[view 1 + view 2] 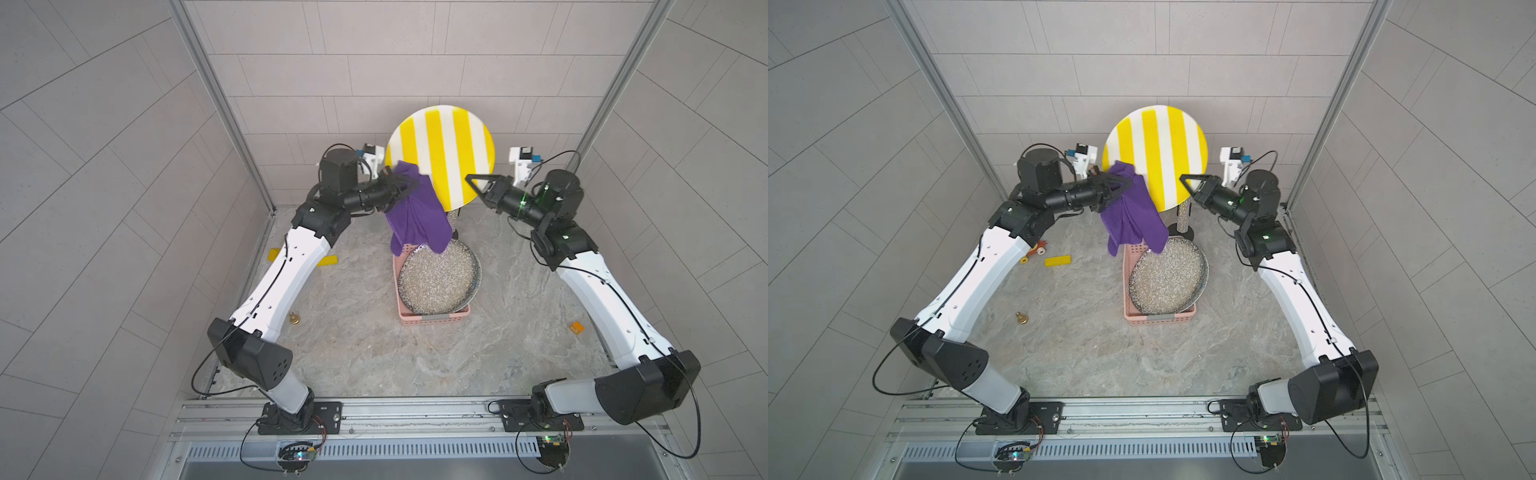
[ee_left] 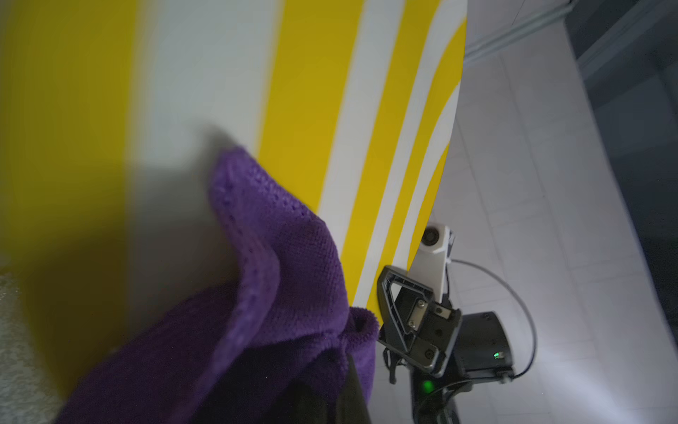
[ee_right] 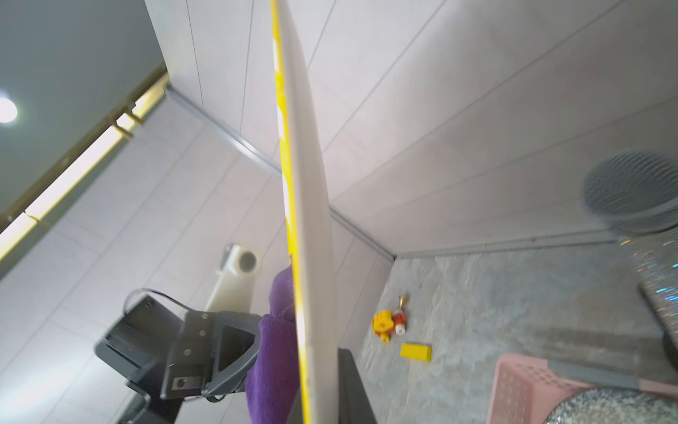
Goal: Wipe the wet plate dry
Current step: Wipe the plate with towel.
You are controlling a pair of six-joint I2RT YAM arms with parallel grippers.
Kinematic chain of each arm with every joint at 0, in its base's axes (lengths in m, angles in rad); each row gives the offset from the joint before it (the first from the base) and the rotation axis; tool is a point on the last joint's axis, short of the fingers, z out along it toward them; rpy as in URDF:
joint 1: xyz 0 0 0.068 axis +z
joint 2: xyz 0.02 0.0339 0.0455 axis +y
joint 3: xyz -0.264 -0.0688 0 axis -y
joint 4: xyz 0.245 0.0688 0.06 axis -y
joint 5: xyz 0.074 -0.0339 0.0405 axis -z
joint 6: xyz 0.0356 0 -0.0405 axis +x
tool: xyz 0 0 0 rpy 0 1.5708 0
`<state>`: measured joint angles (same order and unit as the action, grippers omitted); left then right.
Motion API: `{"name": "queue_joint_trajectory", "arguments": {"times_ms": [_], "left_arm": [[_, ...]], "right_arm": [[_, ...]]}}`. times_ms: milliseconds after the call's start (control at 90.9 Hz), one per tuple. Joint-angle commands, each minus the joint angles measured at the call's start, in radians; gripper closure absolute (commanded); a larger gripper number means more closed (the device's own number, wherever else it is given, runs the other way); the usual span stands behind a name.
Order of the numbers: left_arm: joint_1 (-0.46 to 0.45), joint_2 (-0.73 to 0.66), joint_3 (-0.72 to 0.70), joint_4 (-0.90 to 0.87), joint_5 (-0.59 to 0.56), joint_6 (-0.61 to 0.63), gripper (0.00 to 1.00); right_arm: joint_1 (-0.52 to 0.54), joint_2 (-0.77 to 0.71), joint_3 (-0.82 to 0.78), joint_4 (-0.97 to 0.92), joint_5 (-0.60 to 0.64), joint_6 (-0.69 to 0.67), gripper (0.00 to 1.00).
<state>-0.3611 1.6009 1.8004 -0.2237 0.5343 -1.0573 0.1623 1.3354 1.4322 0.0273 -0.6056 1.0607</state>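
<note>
On the marble table [image 1: 353, 353], a pink basket [image 1: 432, 319] holds a speckled pan [image 1: 436, 278]. The right gripper [image 1: 469, 178] pinches the striped plate [image 1: 444, 145] at four o'clock; the left gripper [image 1: 411, 185] clamps the purple cloth [image 1: 415, 216] at eight.

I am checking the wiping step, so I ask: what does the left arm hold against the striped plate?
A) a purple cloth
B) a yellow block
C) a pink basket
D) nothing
A: the left gripper has its fingers shut on the purple cloth, which lies against the face of the striped plate held at its rim by the right gripper.
</note>
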Motion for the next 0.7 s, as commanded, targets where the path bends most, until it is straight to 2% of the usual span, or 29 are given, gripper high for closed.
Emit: {"name": "queue_joint_trajectory", "arguments": {"times_ms": [0,143,275,495,605,693], "left_arm": [[0.049,-0.054,-0.049,0.394,0.046,-0.382,1.00],[0.065,-0.030,-0.109,0.701,0.009,-0.692,1.00],[0.064,-0.021,-0.174,0.860,-0.053,-0.843,1.00],[0.033,0.012,-0.164,1.007,-0.122,-1.012,1.00],[0.006,0.032,-0.140,1.100,-0.173,-1.096,1.00],[-0.025,0.035,-0.111,1.113,-0.188,-1.113,1.00]], "right_arm": [[-0.088,-0.127,-0.075,0.260,-0.021,0.208,1.00],[-0.096,-0.137,-0.233,0.569,-0.071,0.447,1.00],[-0.070,-0.118,-0.297,0.787,-0.031,0.602,1.00],[0.029,-0.072,-0.277,0.779,-0.088,0.595,1.00],[0.094,-0.046,-0.286,0.792,-0.073,0.595,1.00],[0.136,0.001,-0.244,0.811,-0.060,0.600,1.00]]}}
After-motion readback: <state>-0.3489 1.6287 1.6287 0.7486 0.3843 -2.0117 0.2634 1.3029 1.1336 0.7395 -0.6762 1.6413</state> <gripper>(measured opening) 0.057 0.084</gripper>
